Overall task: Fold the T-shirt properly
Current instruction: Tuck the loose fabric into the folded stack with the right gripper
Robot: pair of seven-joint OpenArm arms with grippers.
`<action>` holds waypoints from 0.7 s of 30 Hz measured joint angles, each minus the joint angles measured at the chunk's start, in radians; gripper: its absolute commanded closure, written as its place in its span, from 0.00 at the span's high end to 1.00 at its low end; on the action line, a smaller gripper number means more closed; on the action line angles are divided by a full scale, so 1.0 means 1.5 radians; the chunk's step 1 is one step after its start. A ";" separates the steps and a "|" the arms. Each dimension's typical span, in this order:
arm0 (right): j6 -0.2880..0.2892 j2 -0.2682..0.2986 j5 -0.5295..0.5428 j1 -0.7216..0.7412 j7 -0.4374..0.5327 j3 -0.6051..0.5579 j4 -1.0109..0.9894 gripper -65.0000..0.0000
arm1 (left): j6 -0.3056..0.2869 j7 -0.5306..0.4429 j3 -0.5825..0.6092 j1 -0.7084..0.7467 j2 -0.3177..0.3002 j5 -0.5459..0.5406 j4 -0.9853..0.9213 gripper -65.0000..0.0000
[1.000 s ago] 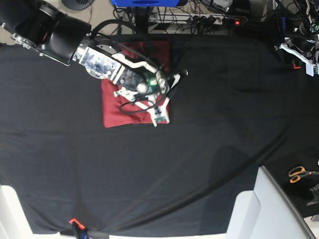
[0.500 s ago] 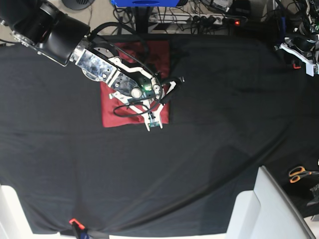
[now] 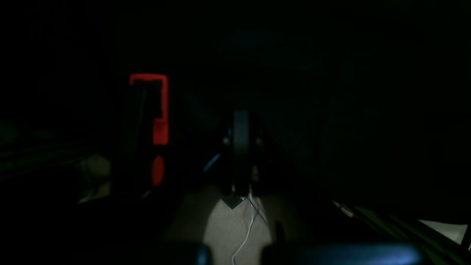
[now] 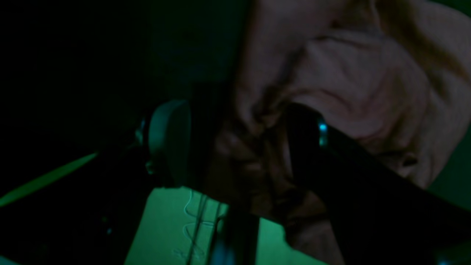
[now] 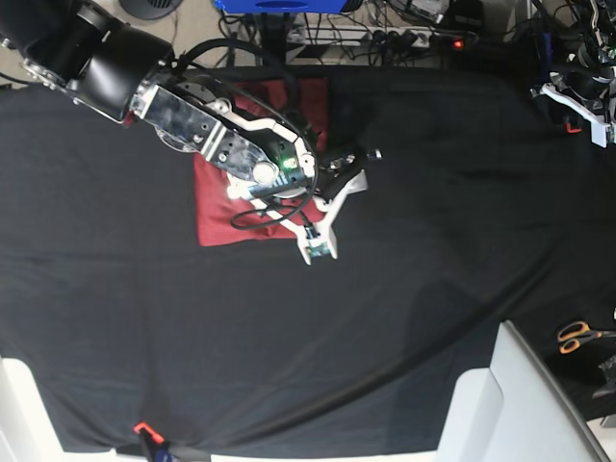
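The T-shirt [image 5: 217, 207] lies on the black table cloth as a maroon folded rectangle, partly hidden under my right arm. My right gripper [image 5: 345, 204] hangs over the shirt's right edge with its jaws spread wide. In the right wrist view, my right gripper [image 4: 237, 147] is open and a rumpled bunch of the T-shirt [image 4: 353, 84] lies between and beyond the fingers. My left gripper [image 5: 577, 101] rests far off at the table's back right corner. The left wrist view is very dark, and there the left gripper [image 3: 241, 147] shows its fingers pressed together, holding nothing.
Orange-handled scissors [image 5: 576, 335] lie at the right edge. A white panel [image 5: 520, 404] rises at the front right. An orange clip [image 5: 144, 429] sits on the front edge. Cables and a power strip [image 5: 385, 38] run behind the table.
My right gripper has gone from shut to wide open and has shifted a little to the right, over the shirt's edge. The left arm has not moved.
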 measured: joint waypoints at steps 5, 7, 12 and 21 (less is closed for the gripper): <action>0.007 0.051 0.017 -0.003 -0.004 0.044 0.098 0.60 | 0.000 0.000 0.000 0.000 -0.002 0.001 0.000 0.00; 0.004 0.072 0.007 -0.022 0.005 0.122 0.104 0.51 | 0.000 -0.002 -0.002 0.001 -0.001 0.000 0.000 0.00; 0.001 0.101 0.002 -0.066 0.009 0.237 0.066 0.00 | 0.000 -0.002 -0.002 0.000 -0.002 0.000 0.000 0.00; 0.038 0.107 0.002 -0.139 0.070 0.265 0.005 0.01 | 0.000 -0.001 -0.001 -0.014 0.000 0.000 0.000 0.00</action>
